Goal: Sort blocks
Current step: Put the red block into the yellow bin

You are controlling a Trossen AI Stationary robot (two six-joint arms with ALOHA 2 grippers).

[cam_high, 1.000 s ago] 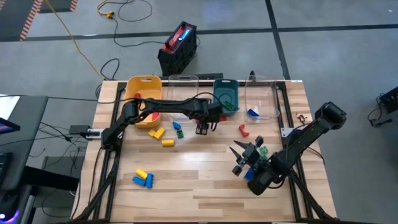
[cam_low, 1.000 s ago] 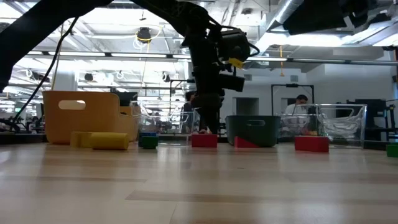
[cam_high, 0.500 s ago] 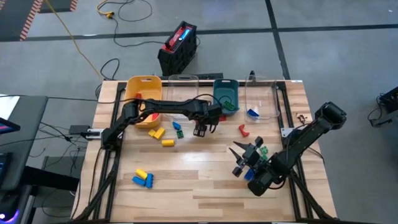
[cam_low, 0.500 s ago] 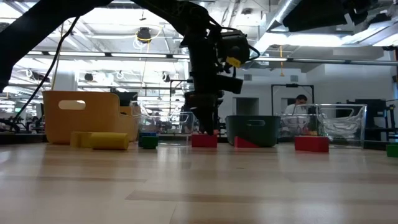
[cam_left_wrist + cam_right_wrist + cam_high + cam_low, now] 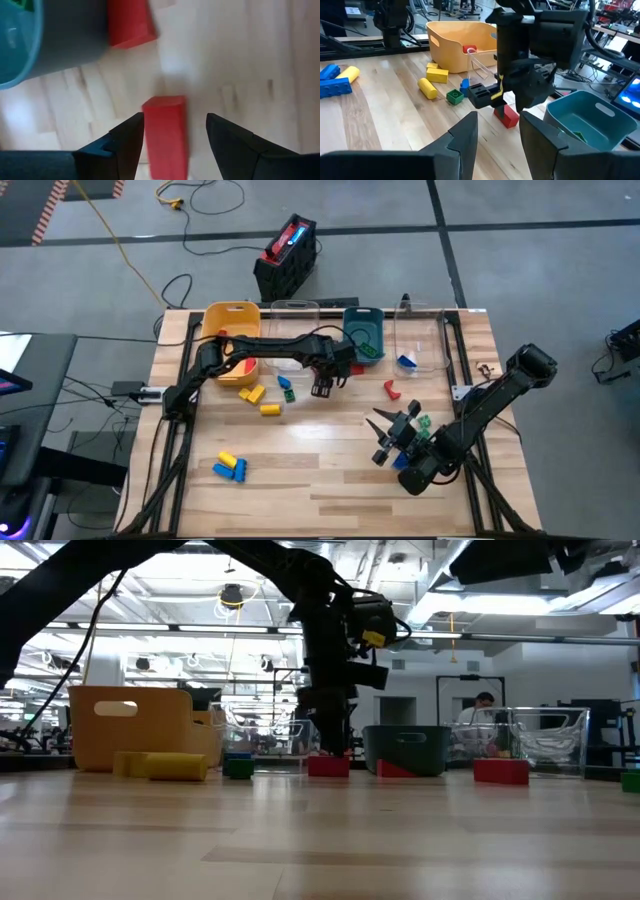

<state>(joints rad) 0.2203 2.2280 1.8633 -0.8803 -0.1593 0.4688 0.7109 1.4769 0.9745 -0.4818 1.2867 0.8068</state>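
The left wrist view shows the red block (image 5: 165, 132) lying on the table between the spread fingers of the left gripper (image 5: 175, 137), near the teal bin (image 5: 20, 45). Overhead, the right gripper (image 5: 385, 438) waits open over the table's right side, apart from the blocks.

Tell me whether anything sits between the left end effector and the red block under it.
Nothing visible does. The left end effector is open, and the red block lies on the bare table between its fingers. A second red block lies farther on beside the teal bin, off the path.
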